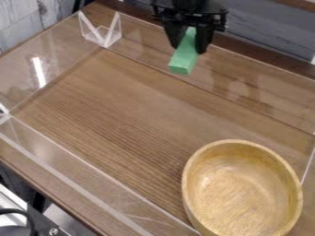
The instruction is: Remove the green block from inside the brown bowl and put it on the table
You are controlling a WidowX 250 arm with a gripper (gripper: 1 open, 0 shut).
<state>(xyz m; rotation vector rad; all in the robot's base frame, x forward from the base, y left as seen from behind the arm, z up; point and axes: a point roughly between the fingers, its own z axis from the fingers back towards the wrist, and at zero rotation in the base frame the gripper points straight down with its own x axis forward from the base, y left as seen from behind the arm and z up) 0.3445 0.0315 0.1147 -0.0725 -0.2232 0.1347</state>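
We see the brown table (129,124) stretching across most of the view, with the brown bowl (242,189) sitting on it towards five o'clock and showing bare wood inside. Up at twelve to one o'clock, the dark gripper (189,29) has its jaws closed on the green block (185,53), which hangs tilted below them, well apart from the bowl; whether its lower end touches the tabletop we can't quite tell from this angle. Smallest, we find a clear, angular plastic piece (101,29) at eleven o'clock, near the table's far edge.
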